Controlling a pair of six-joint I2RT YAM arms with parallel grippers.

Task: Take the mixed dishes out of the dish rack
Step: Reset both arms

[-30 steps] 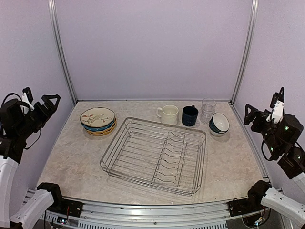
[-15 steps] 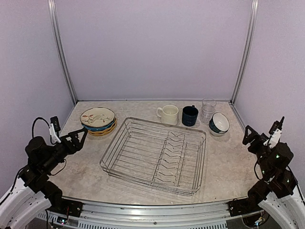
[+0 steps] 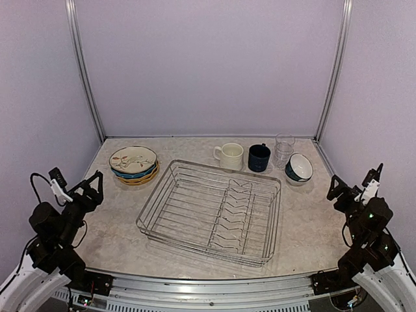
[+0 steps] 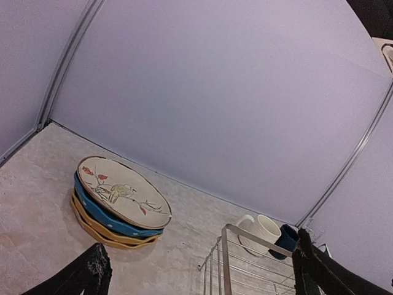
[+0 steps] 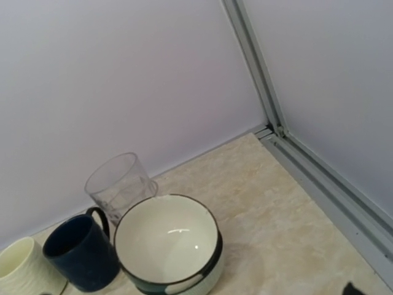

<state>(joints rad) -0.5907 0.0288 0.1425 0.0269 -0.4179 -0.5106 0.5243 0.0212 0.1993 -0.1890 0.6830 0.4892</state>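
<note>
The dish rack [image 3: 208, 211], a silver wire basket, stands mid-table with no dishes in it; its corner shows in the left wrist view [image 4: 245, 258]. A stack of plates [image 3: 133, 164], cream patterned on blue on mustard, lies at the far left, also in the left wrist view [image 4: 120, 200]. Along the back stand a cream mug [image 3: 230, 156], a navy mug [image 3: 259, 158], a glass tumbler [image 3: 283, 149] and a teal-and-white bowl [image 3: 299, 168]; the bowl [image 5: 169, 246] sits low in the right wrist view. My left gripper [image 3: 91, 185] is open and empty at the near left. My right gripper [image 3: 341, 190] is open and empty at the near right.
Metal frame posts [image 3: 84, 71] rise at the back corners against purple walls. A metal rail [image 5: 319, 178] runs along the table's right edge. Marble tabletop [image 3: 305, 221] lies bare between the rack and the right edge.
Both arms have dropped from raised poses at the sides down toward the near corners. The left gripper has drawn back to the left. The dishes and the rack have not moved.
</note>
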